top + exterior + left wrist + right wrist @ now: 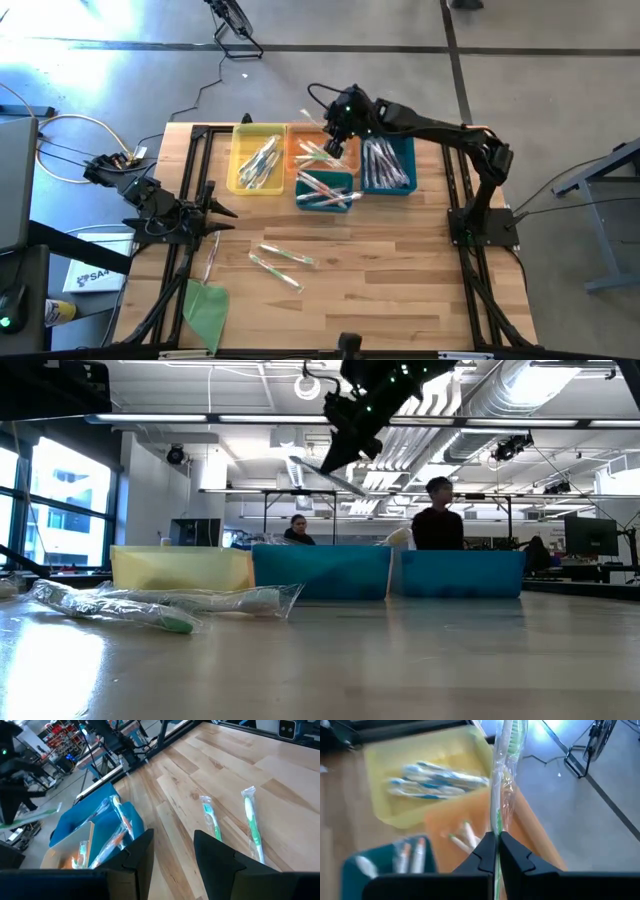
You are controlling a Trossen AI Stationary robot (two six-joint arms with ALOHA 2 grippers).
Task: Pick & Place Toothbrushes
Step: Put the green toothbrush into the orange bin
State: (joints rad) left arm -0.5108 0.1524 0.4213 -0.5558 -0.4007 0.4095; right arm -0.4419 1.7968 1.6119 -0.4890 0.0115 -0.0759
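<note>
My right gripper (pixel 335 138) hangs above the orange bin (pixel 312 150), shut on a clear-wrapped toothbrush with green bristles (pixel 501 775), which also shows high in the low view (pixel 325 475). Two more wrapped green toothbrushes (pixel 288 253) (pixel 275 270) lie flat on the wood; the left wrist view shows them too (pixel 212 820) (pixel 252 827). The yellow bin (pixel 257 160), teal bin (pixel 325 190) and blue bin (pixel 388 165) hold several toothbrushes. My left gripper (pixel 172 860) waits open at the table's left side (pixel 215 210), touching nothing. My right gripper pinches the wrapped toothbrush at its handle (pixel 496 827) between the two fingers, coming from above and slanting down. The toothbrush is lifted clear over the orange bin, its green bristle end (pixel 512 735) sticking out beyond the fingertips, tilted.
A flat green sheet (pixel 207 305) lies at the table's near left corner. A thin pinkish stick (pixel 211 258) lies near the left arm. The four bins cluster at the far middle. Bare wood spreads across the near right (pixel 400 290). People stand in the room behind (pixel 438 515).
</note>
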